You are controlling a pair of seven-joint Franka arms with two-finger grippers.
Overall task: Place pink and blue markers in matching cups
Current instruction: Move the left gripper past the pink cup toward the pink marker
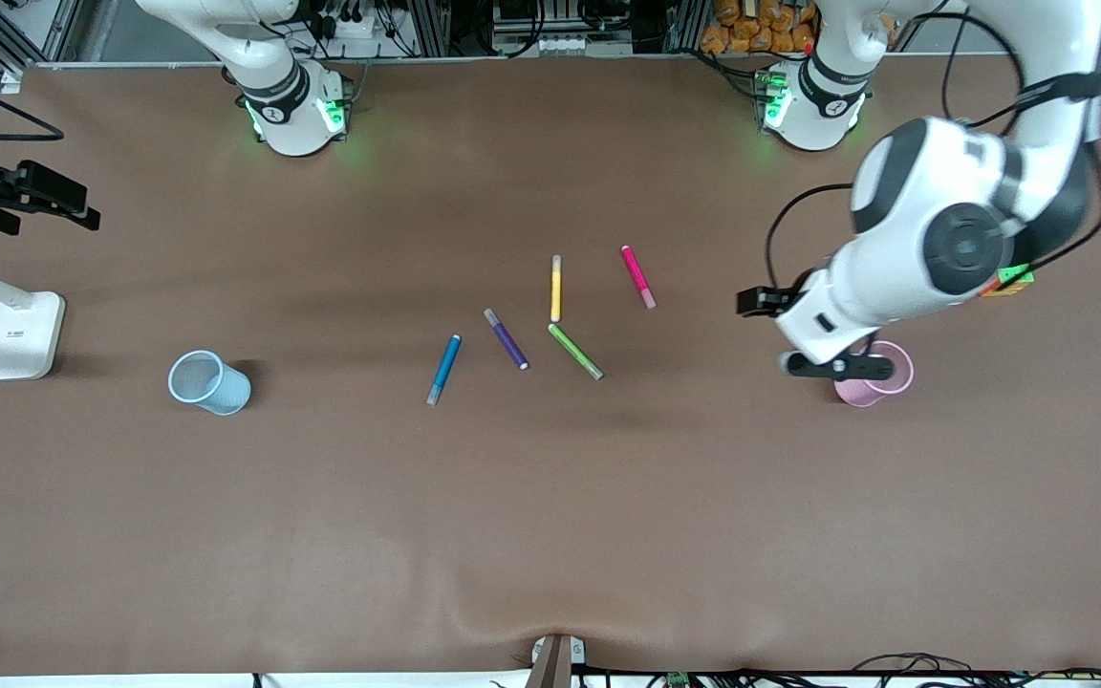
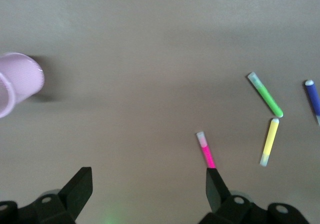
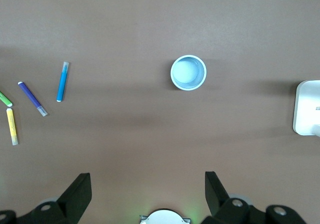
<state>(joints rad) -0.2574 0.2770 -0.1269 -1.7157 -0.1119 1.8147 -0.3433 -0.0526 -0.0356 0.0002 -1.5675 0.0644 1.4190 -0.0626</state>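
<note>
The pink marker [image 1: 638, 276] lies on the table mid-way between the arms; it also shows in the left wrist view [image 2: 205, 150]. The blue marker [image 1: 444, 369] lies nearer the front camera, toward the right arm's end, and shows in the right wrist view [image 3: 62, 81]. The pale blue cup [image 1: 209, 382] [image 3: 188, 73] stands toward the right arm's end. The pale pink cup [image 1: 885, 380] [image 2: 17, 82] stands toward the left arm's end. My left gripper [image 1: 835, 366] [image 2: 147, 176] hangs open and empty in the air beside the pink cup. My right gripper [image 3: 146, 179] is open and empty, high above the table by its base, at the left edge of the front view.
A dark purple pen [image 1: 506, 338], a yellow pen [image 1: 556, 288] and a green pen [image 1: 575, 351] lie between the two markers. A white lamp base [image 1: 20, 334] stands at the right arm's end. A coloured cube [image 1: 1011, 280] sits under the left arm.
</note>
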